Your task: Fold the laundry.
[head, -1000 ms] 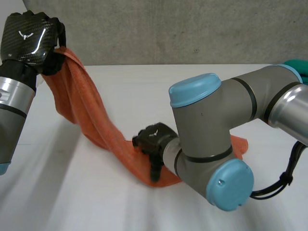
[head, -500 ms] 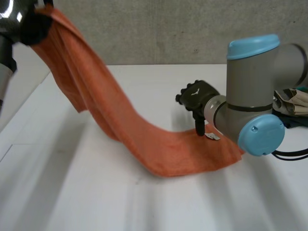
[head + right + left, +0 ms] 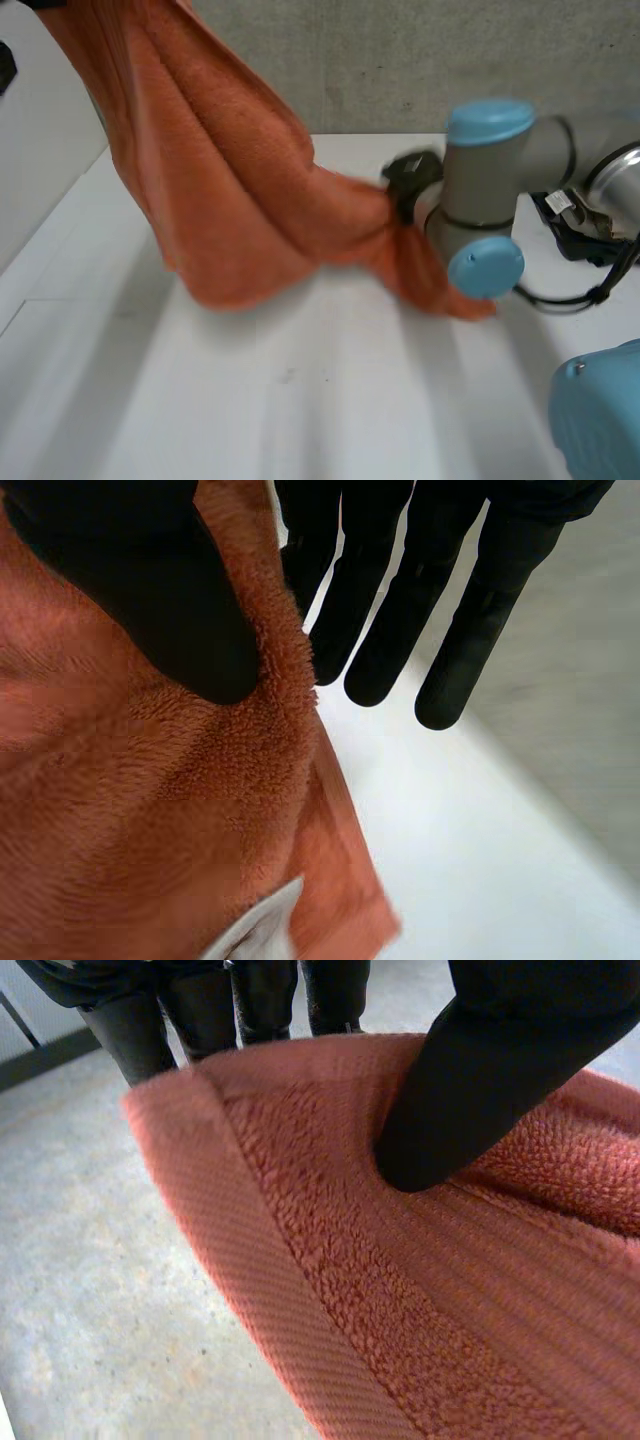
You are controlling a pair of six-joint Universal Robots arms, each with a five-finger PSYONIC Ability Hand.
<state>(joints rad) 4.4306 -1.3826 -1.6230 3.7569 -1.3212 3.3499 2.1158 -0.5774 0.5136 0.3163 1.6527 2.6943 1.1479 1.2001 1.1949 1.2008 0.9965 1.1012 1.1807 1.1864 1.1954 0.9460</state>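
Above the white surface (image 3: 330, 400) we see the orange towel (image 3: 230, 200) hanging in the air as a wide sheet with deep folds. At the left side of the head view it goes up and out of sight. At its other end it is gathered at the right hand (image 3: 405, 182), which sits just beside the grey right arm (image 3: 485, 190) with its light-blue caps. Whether the lowest part of the towel touches the surface, we cannot tell.

From the left wrist camera we see the left hand (image 3: 500, 1060) closed on the towel: the thumb presses on the fluffy face near the hemmed edge, and the fingers (image 3: 200, 1010) stand behind this edge, so the cloth is pinched between them.

From the right wrist camera we see that the right hand also holds the towel — its thumb lies on the cloth and presses an edge of it against the nearest of the straight fingers. A small white label (image 3: 255, 930) shows on the towel near a corner, away from the thumb, and the white surface lies under the fingertips.
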